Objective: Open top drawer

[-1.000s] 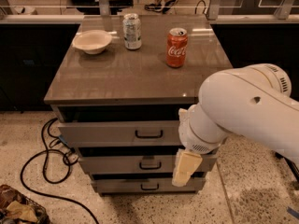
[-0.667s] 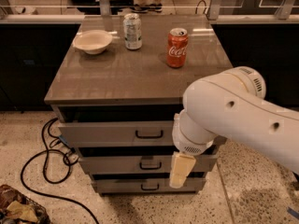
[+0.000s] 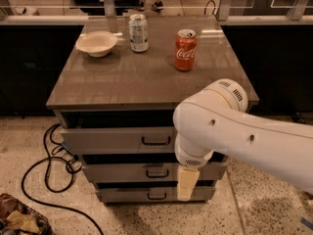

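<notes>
The top drawer is the wide grey front just under the cabinet top, with a small black loop handle at its centre. It stands slightly forward of the cabinet, with a dark gap above it. Two more grey drawer fronts with black handles sit below, the middle one and the bottom one. My gripper hangs down from the big white arm, below and right of the top drawer's handle, in front of the two lower drawers. The arm hides the right end of the top drawer.
On the cabinet top stand a white bowl, a silver can and a red cola can. A black cable loops on the speckled floor at the left. A dark bundle lies at the bottom left.
The white arm has swung left across the cabinet front, and the gripper has moved left and a little lower with it. The drawers look unchanged.
</notes>
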`<state>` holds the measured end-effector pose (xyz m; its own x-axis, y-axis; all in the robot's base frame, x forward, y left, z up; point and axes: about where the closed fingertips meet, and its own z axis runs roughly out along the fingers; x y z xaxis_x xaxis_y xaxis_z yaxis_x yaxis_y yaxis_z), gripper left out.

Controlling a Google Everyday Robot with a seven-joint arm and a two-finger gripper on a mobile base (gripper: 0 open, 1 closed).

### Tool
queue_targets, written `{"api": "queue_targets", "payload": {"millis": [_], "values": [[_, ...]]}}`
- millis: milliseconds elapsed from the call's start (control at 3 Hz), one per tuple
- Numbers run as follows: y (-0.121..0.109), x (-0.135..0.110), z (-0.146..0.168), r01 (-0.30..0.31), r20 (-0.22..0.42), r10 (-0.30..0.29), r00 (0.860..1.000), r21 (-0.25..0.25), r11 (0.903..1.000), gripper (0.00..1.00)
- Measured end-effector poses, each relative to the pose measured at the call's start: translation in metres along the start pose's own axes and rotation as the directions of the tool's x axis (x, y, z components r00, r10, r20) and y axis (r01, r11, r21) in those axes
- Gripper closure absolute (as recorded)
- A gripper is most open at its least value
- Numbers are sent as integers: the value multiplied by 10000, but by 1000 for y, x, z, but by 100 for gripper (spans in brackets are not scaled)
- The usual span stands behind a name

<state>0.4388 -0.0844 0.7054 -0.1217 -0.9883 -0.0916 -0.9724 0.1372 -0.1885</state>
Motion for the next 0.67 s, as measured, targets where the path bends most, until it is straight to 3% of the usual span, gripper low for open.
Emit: {"api": "queue_targets", "payload": {"millis": [333, 667], "values": [[-17, 9, 9, -503, -497, 542, 9973, 763, 9958, 0], [-40, 15, 20, -889, -740, 1014, 9921, 1561, 9837, 0]]}}
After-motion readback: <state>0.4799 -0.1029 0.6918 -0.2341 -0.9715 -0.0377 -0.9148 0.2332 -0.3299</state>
